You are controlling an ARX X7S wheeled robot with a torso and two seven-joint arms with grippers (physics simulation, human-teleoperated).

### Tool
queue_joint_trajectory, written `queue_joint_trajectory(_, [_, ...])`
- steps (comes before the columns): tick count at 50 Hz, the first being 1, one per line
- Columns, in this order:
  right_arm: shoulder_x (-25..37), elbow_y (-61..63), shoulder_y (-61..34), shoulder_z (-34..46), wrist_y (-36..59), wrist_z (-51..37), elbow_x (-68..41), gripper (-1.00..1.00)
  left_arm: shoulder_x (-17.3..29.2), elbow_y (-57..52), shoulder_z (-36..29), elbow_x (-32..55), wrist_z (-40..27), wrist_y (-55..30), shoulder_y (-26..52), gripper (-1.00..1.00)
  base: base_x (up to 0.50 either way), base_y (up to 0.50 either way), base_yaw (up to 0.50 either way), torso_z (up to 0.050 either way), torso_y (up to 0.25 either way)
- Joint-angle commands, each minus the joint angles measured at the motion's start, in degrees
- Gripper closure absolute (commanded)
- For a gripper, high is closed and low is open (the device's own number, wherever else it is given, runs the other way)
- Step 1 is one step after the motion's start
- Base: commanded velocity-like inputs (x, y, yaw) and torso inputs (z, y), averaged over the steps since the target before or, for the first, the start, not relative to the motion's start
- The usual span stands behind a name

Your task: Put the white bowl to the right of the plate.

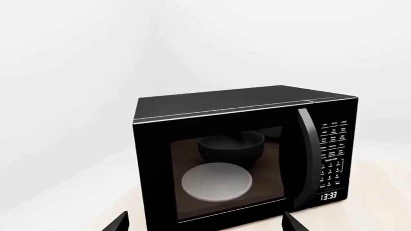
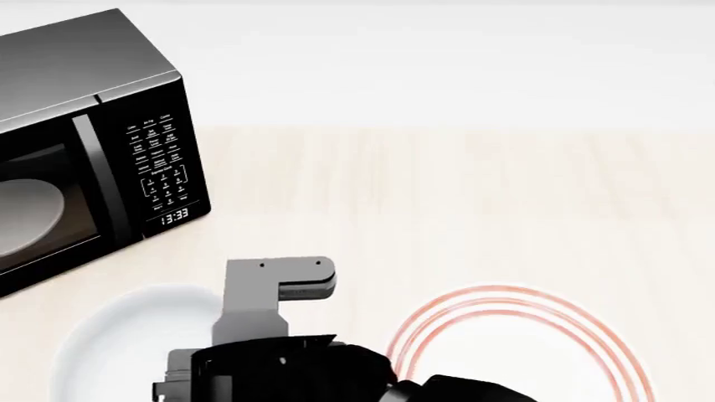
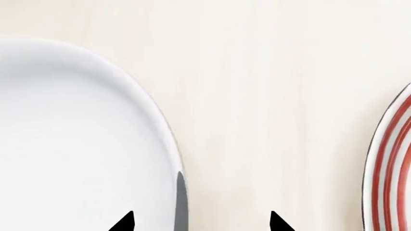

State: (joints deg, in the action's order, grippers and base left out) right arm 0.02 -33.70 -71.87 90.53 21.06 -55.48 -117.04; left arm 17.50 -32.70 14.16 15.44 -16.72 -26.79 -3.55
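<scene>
The white bowl sits on the table at the near left, below the microwave. The plate, with red-orange rings, lies to its right, a gap of bare table between them. My right gripper is open and points down over the bowl's right rim. One fingertip is over the bowl's inside, the other over the table outside it. The plate's edge shows in the right wrist view. My right wrist hangs between bowl and plate. My left gripper is open and empty, facing the microwave.
A black microwave stands at the far left, door shut, with a pale disc and a dark bowl behind the glass. Light wooden table stretches behind and to the right of the plate.
</scene>
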Motion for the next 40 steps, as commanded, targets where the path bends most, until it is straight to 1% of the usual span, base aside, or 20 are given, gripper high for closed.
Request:
queue_joint_trajectory(1, [0.0, 1.4, 0.9, 0.6, 0.9, 2.3, 0.2, -1.00, 0.1, 0.0, -0.2, -0.2, -0.4, 0.2, 0.0, -1.00, 0.00, 0.00, 0.00, 0.000, 0.000])
queue_joint_trajectory(15, [0.0, 1.8, 1.7, 0.5, -0.1, 3.8, 1.1, -1.00, 0.3, -0.2, -0.3, -0.4, -1.0, 0.4, -0.2, -1.00, 0.00, 0.00, 0.00, 0.000, 0.000])
queue_joint_trajectory(21, [0.0, 1.7, 1.8, 0.5, -1.3, 3.1, 1.8, -1.00, 0.3, -0.1, -0.2, -0.5, -1.3, 0.7, -0.4, -1.00, 0.00, 0.00, 0.00, 0.000, 0.000])
queue_joint_trajectory(25, [0.0, 1.4, 1.8, 0.6, -0.3, 2.9, 1.1, -1.00, 0.4, -0.2, -0.2, -0.4, -1.4, 0.6, -0.4, -1.00, 0.00, 0.00, 0.00, 0.000, 0.000])
queue_joint_trajectory(26, [0.0, 1.3, 1.9, 0.5, -0.1, 3.1, 0.7, 1.00, 0.4, -0.2, -0.2, -0.5, -1.4, 0.7, -0.5, -1.00, 0.00, 0.00, 0.00, 0.000, 0.000])
queue_joint_trajectory(28, [0.0, 1.7, 1.9, 0.8, -0.5, 1.0, 2.0, 1.00, 0.4, 0.0, -0.3, -0.5, -1.4, 0.8, -0.4, -1.00, 0.00, 0.00, 0.00, 0.000, 0.000])
queue_joint_trajectory(34, [0.0, 3.0, 1.6, 0.5, -0.4, 0.1, 1.7, 1.00, 0.4, -0.2, 0.0, -0.3, -1.5, 0.9, -0.7, -1.00, 0.00, 0.00, 0.00, 0.000, 0.000])
queue_joint_trajectory(40, [0.0, 7.1, 0.2, -0.1, -2.1, -3.1, 1.4, 1.00, 0.5, 0.3, -0.3, -0.6, -1.7, 1.3, -0.5, -1.00, 0.00, 0.00, 0.00, 0.000, 0.000])
